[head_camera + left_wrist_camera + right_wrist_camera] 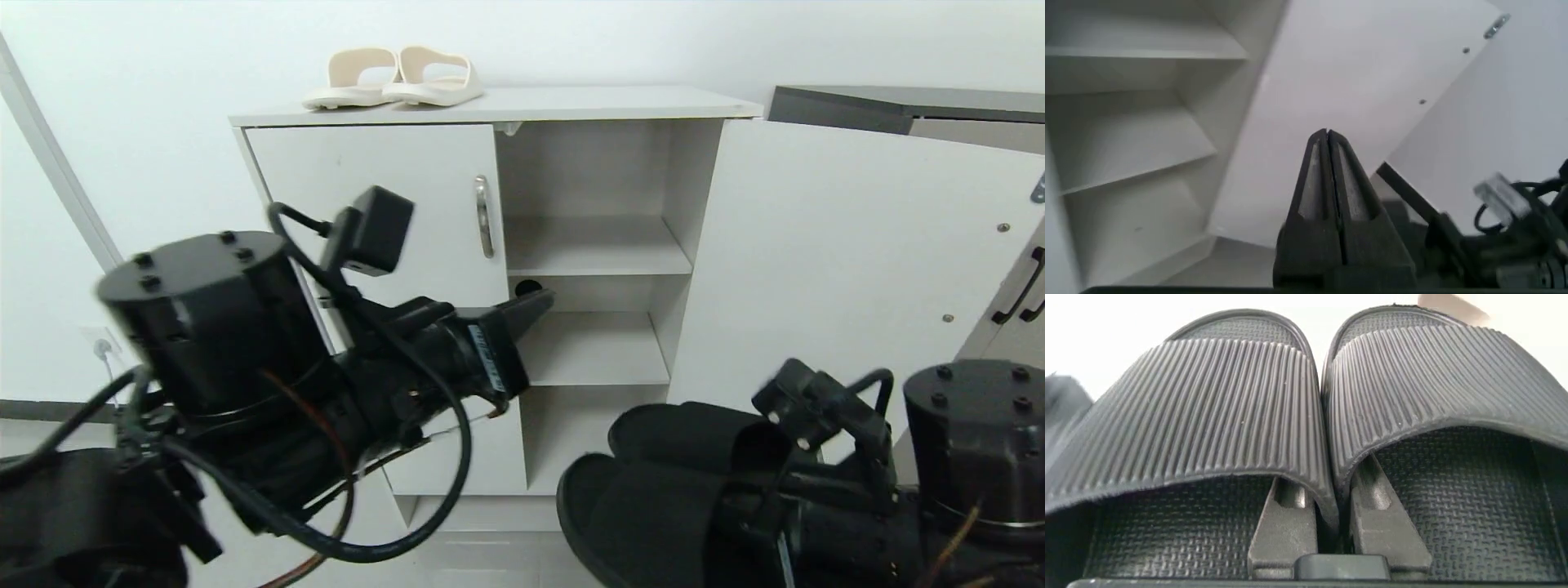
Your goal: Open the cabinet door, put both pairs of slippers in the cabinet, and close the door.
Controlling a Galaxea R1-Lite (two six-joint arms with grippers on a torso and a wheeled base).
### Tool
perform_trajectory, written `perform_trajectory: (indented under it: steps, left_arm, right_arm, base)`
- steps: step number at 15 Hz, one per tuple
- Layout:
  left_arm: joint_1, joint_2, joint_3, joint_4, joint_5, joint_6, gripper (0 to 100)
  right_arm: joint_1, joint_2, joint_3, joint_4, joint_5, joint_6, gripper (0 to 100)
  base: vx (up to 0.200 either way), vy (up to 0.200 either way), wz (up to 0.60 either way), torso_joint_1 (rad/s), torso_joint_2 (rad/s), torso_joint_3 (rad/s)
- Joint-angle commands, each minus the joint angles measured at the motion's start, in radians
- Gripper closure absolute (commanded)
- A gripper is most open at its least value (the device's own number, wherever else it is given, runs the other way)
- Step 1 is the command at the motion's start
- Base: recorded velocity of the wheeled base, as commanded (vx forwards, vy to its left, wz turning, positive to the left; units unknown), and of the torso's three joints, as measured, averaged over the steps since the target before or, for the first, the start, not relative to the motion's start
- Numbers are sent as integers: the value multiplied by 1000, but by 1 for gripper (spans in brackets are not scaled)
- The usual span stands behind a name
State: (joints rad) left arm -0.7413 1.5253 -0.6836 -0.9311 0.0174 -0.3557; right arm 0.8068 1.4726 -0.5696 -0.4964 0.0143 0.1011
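**Black pair held at the open cabinet, pale pair on top**

The right gripper point(1331, 531) pinches the black slippers point(678, 474). One finger lies under each ribbed strap, and the two slippers' adjoining inner edges are clamped between the fingers. In the head view this pair sits at 5 o'clock, low and in front of the cabinet point(571, 104), toes pointing towards it.

The right-hand door point(849, 253) stands swung wide towards 3 o'clock, baring the shelves point(596, 253). The left-hand door point(367, 155) is closed, with its handle point(483, 216) upright.

The left arm comes in from 8 o'clock and slants upward to the right. The left gripper point(535, 306) has its fingers pressed together and empty, aimed at 2 o'clock towards the middle shelf.

The beige slippers point(396, 77) rest side by side on the cabinet top, at 11 o'clock.
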Motion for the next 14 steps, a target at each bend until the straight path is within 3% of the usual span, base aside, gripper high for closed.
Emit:
perform_trajectory:
  steps: [1, 3, 5, 7, 8, 10, 11, 13, 14]
  left_arm:
    - [91, -281, 136, 95, 116, 43, 100]
    - [177, -487, 216, 252, 194, 69, 100]
    - [298, -784, 317, 489, 285, 98, 100]
    - [508, -1053, 329, 791, 309, 127, 100]
    - [571, -1140, 319, 888, 315, 138, 100]
    - [754, -1410, 319, 1150, 323, 195, 100]
    - [789, -1465, 335, 1218, 337, 207, 100]
    - [780, -1464, 394, 1192, 460, 162, 100]
    - [780, -1465, 438, 1175, 461, 162, 100]
  right_arm:
    - [-5, 161, -119, -36, -169, 71, 100]
    - [-6, 285, -187, -131, -326, 106, 100]
    - [-9, 393, -227, -205, -436, 104, 100]
    - [-12, 436, -248, -240, -468, 103, 100]
    - [-15, 437, -251, -238, -468, 101, 100]
    - [-17, 434, -250, -240, -470, 101, 100]
    - [-17, 431, -248, -240, -470, 101, 100]
    - [-17, 431, -245, -241, -471, 101, 100]
    - [-17, 431, -245, -241, -484, 101, 100]
  base:
    - [0, 0, 0, 0, 0, 0]
    - [0, 0, 0, 0, 0, 0]
    - [0, 0, 0, 0, 0, 0]
    - [0, 0, 0, 0, 0, 0]
    - [0, 0, 0, 0, 0, 0]
    - [0, 0, 0, 0, 0, 0]
    - [0, 0, 0, 0, 0, 0]
    - [0, 0, 0, 0, 0, 0]
    - [0, 0, 0, 0, 0, 0]
